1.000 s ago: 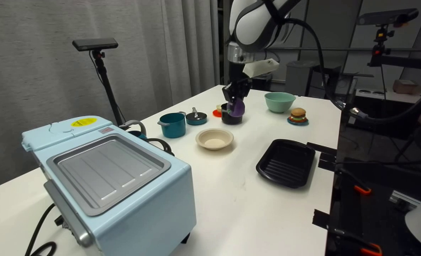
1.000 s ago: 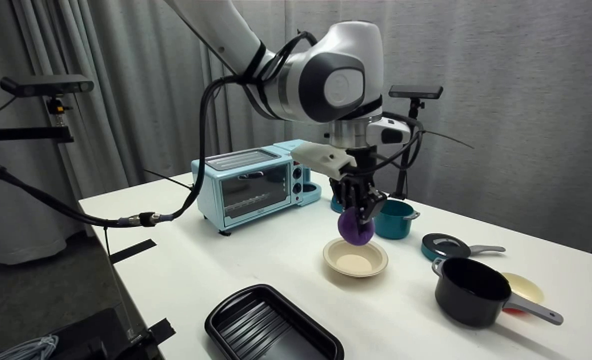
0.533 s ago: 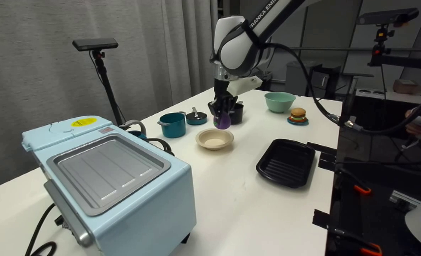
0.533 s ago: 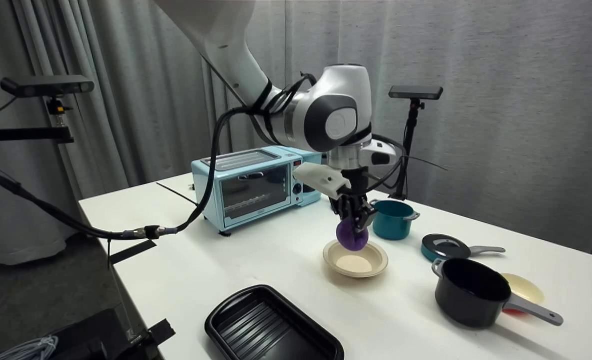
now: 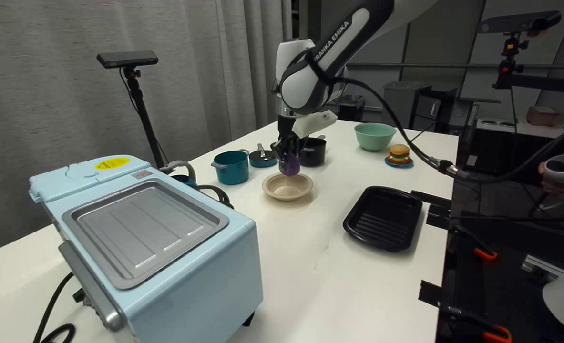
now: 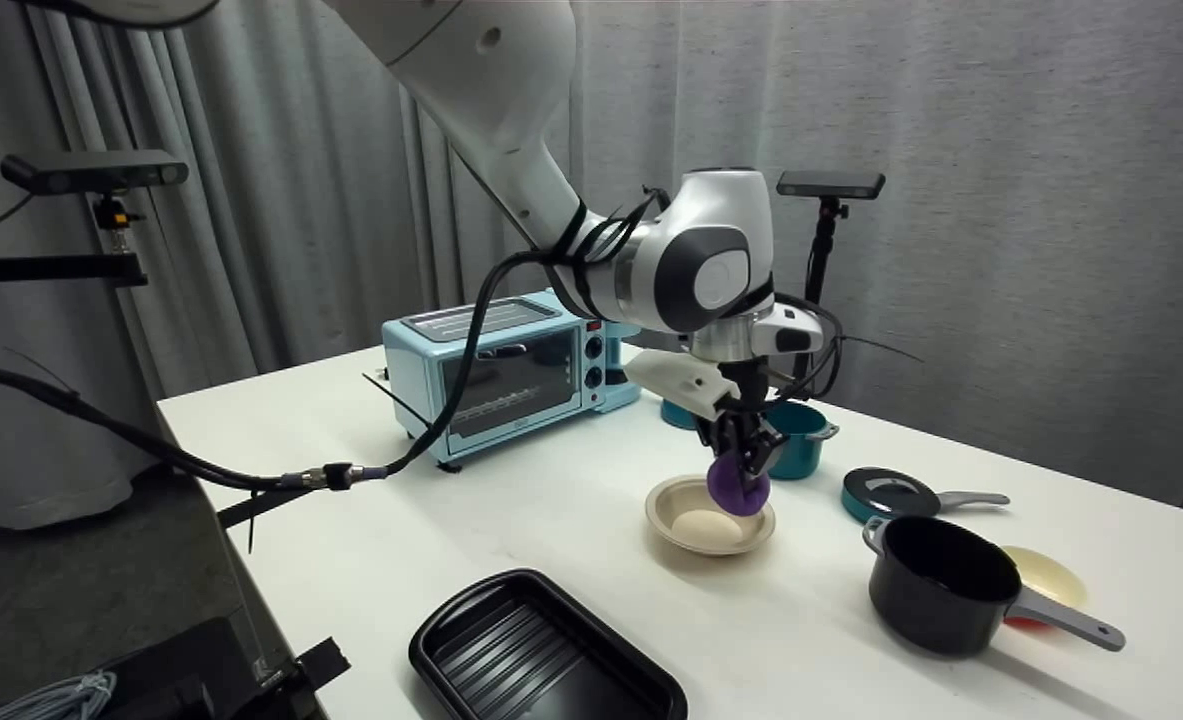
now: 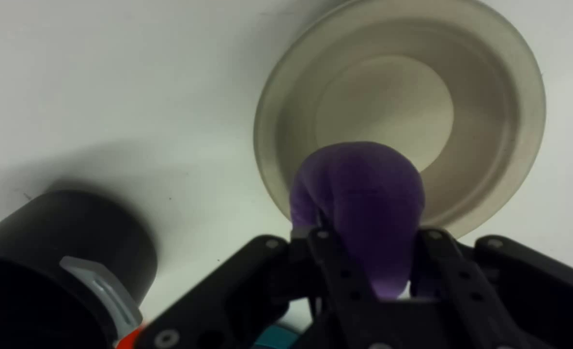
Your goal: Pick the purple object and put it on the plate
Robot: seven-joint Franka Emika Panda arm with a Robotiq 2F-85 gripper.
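The purple object is round and looks squeezed between the fingers of my gripper, with part of it bulging past the fingertips. My gripper is shut on it. In both exterior views the purple object hangs under the black gripper, apart from the table. The cream plate is a shallow round dish on the white table, with nothing in it. The object is over the plate's rim part in the wrist view, and hides part of the plate.
A black pot with a grey handle stands beside the plate. A teal pot, a lidded pan, a black ridged tray, a green bowl, a toy burger and a light blue oven are around.
My gripper has come down with the purple object still held, from higher and farther from the plate to low over the plate's edge. The plate has not moved.
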